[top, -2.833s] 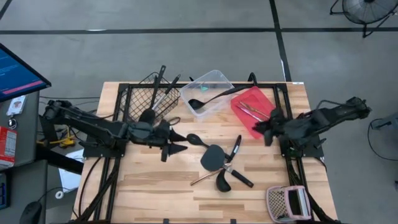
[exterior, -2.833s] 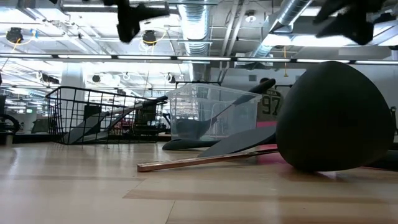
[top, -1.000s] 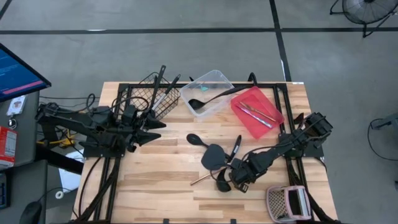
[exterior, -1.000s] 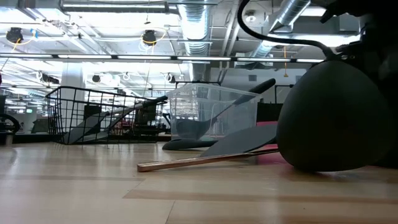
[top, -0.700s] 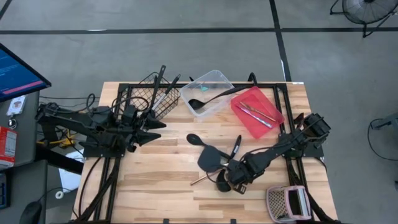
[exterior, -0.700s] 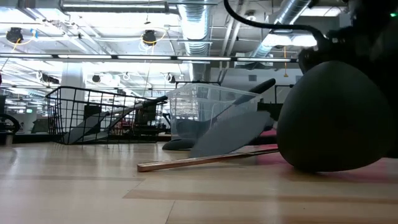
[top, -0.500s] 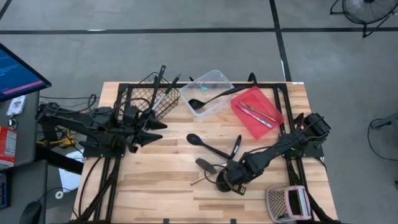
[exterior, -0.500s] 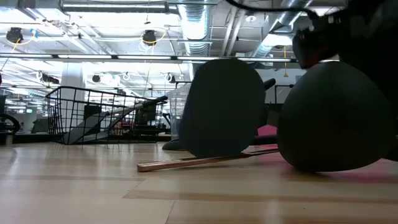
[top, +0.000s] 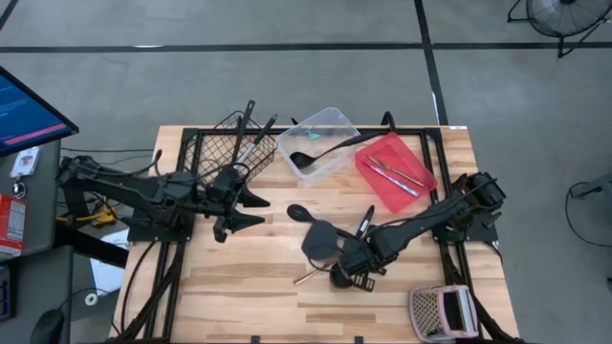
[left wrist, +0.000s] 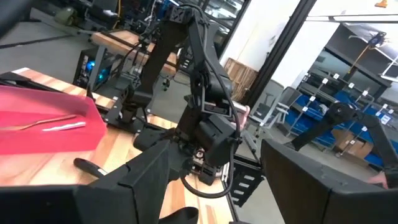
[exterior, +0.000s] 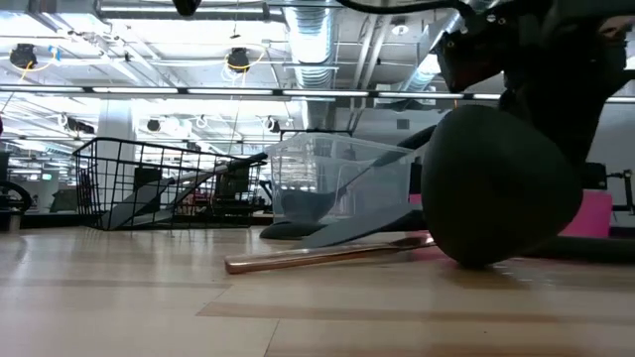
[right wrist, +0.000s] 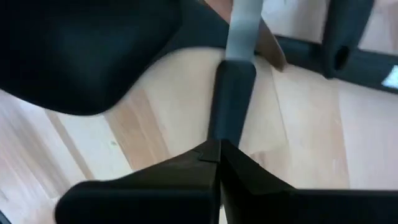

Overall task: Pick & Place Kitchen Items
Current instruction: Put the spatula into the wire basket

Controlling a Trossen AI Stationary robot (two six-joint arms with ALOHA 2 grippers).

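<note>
Nearest the front edge of the pale, plank-grained wooden table: a pinkish-white perforated boxy item at the right corner, rounded and dotted with holes. Just behind, the right gripper, matte black, down low among a loose cluster of utensils, fingers pressed together just above the dark handle of a steel-shafted black spatula, broad smooth blade tilted off the wood. Under and beside it, a thin copper-coloured rod lying flat, a rounded black plastic ladle bowl bulging large in the low view, and a small oval black spoon with a slim handle. Mid-table on the left, the left gripper, pointed fingers spread apart, holding nothing, hovering near the basket. Farther back, in a row: a black wire basket of square mesh with long handles sticking out, a clear rounded plastic tub with a black ladle across it, and a flat red tray carrying thin silver pieces.
</note>
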